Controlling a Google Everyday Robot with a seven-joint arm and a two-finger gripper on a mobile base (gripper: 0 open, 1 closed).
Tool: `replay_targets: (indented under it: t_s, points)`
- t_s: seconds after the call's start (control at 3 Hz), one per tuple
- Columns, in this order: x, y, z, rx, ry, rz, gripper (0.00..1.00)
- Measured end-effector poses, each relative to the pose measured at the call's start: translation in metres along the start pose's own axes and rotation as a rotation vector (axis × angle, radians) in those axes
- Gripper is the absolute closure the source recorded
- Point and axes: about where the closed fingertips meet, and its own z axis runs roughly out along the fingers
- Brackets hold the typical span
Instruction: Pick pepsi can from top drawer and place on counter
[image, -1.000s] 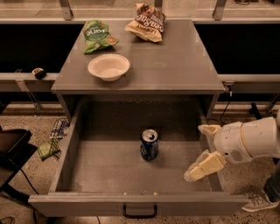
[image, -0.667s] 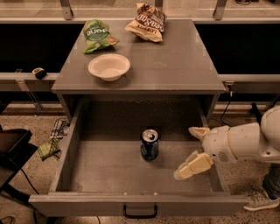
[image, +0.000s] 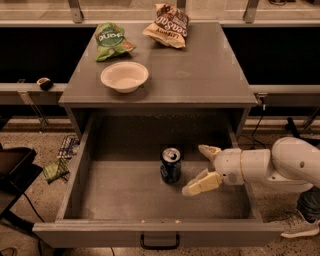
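Fingers (image: 204, 183) apart beside pepsi can (image: 170, 165)

I can't read any word or number from this cam. The green chip bag (image: 111, 40) at the back left of the counter (image: 200, 75) has white lettering, upside down to me, and the letters aren't legible. The brown chip bag (image: 168, 25) beside it has pale print, also upside down, and I can't make out any of it. The can (image: 170, 166) in the drawer (image: 150, 232) shows light marks on dark blue, but no brand I can read. The gripper (image: 204, 167) is inside the drawer, just right of the can, w/ fingers spread.
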Motion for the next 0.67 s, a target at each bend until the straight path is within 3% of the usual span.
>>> replay_targets:
  t_s: [0.33, 0.67]
  points:
    - [-0.012, -0.017, 0.024, -0.009, -0.123, -0.033, 0.0]
    - [-0.019, -0.021, 0.038, -0.019, -0.196, -0.056, 0.0]
